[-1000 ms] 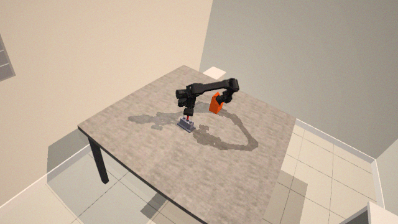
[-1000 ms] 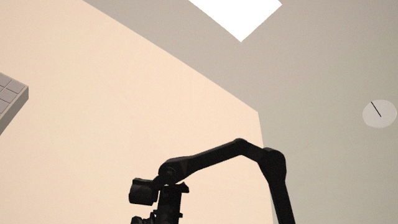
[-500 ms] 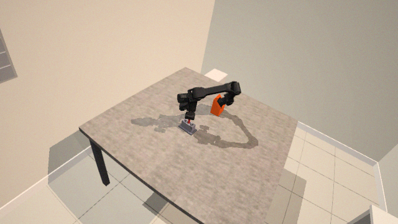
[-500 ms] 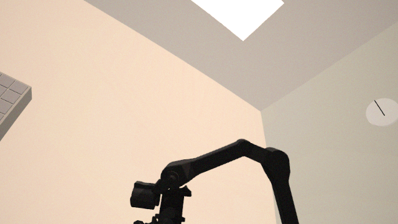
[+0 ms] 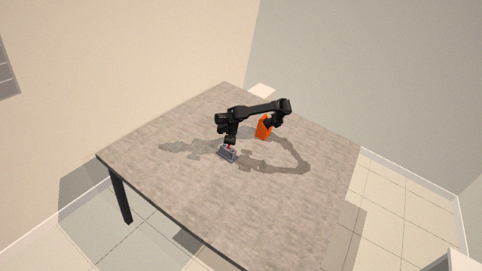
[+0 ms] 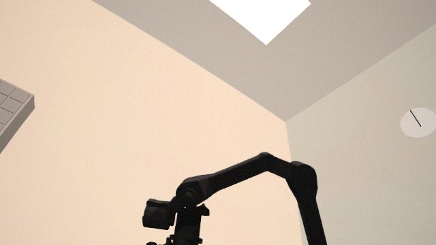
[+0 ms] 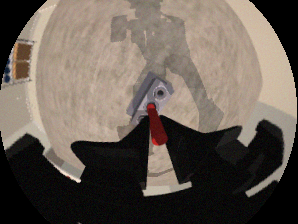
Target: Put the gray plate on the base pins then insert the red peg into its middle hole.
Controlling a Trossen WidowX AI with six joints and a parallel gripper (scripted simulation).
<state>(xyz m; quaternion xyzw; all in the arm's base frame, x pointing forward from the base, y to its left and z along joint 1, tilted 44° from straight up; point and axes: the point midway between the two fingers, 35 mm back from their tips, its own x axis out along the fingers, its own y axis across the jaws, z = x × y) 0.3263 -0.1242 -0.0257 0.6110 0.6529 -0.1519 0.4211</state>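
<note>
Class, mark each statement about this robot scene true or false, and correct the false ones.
1. The jaws of the gripper are shut on the red peg. True.
2. The gray plate lies at the table's edge. False: it sits near the middle of the table.
3. The peg hangs above the plate. True.
4. The arm's base is blue. False: it is orange.
5. The peg lies flat on the table. False: it is held, pointing down toward the plate.
</note>
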